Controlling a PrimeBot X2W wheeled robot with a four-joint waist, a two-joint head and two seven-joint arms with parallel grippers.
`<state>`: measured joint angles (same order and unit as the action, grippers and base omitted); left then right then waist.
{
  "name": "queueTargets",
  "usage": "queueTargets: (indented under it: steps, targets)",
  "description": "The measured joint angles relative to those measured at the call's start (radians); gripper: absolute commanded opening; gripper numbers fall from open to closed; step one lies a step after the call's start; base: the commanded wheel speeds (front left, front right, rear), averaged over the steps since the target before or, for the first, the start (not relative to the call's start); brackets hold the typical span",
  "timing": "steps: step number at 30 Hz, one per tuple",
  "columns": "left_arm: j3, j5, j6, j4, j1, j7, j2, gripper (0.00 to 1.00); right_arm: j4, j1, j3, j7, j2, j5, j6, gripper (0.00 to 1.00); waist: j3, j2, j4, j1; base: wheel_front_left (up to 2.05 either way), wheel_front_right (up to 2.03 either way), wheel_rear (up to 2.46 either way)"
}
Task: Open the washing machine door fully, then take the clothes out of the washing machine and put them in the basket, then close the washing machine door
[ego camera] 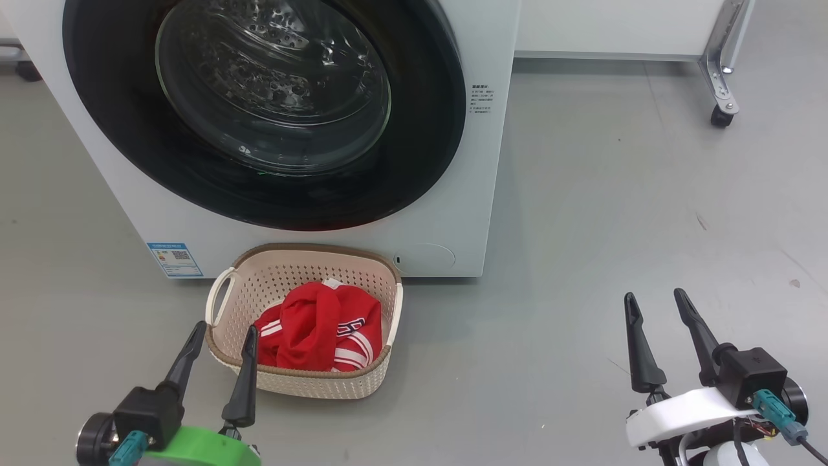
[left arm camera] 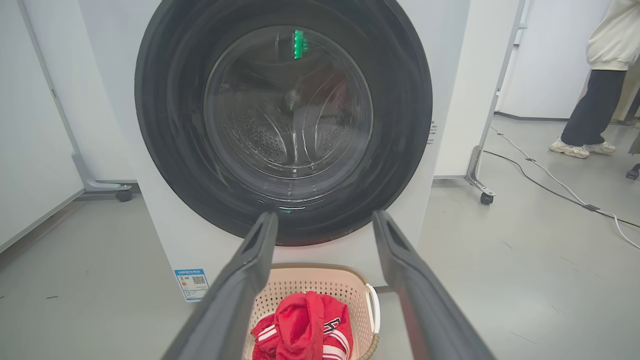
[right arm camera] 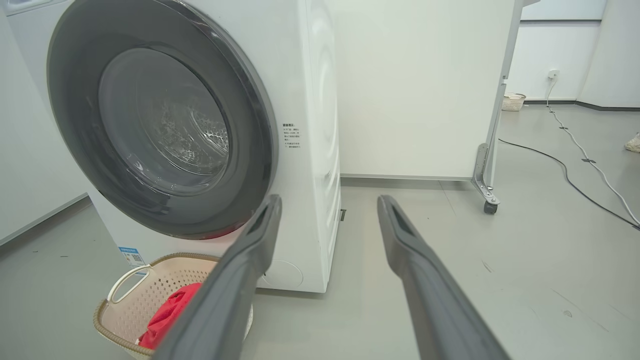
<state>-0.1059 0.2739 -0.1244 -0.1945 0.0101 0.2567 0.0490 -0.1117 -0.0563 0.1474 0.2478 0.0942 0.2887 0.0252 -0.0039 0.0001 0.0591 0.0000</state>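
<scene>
Sitting shut against the white washing machine, the washing machine door shows its glossy black rim and clear glass bowl, with the steel drum visible behind the glass. The cream basket stands on the grey floor just in front of the machine's base, and the red jersey with white stripes lies crumpled inside it. The left end effector hovers by the basket's near left corner, fingers spread, holding nothing. The right end effector hangs well apart over bare floor, also spread and empty.
</scene>
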Motion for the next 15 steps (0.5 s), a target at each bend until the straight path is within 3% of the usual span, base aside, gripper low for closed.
queueTargets:
  steps: [6, 7, 15]
  targets:
    - [0.002, -0.002, 0.000, 0.017, 0.000, 0.000, 0.000, 1.00, 0.007, 0.000, 0.000, 0.000, -0.001, 0.000, -0.005, 1.00, 0.001, 0.0000, 0.000, 0.0000, 0.00, 0.00, 0.00]
    - [0.002, -0.002, 0.000, 0.012, 0.000, 0.000, -0.001, 0.00, 0.002, 0.000, 0.000, -0.001, -0.002, 0.000, -0.005, 0.00, 0.001, 0.0000, 0.000, 0.0000, 0.00, 0.00, 0.00]
    - [-0.004, 0.020, 0.000, -0.029, 0.022, 0.000, -0.009, 0.00, -0.041, -0.030, 0.003, -0.005, -0.016, 0.025, -0.007, 0.00, 0.002, 0.0000, -0.002, 0.0000, 0.00, 0.00, 0.00]
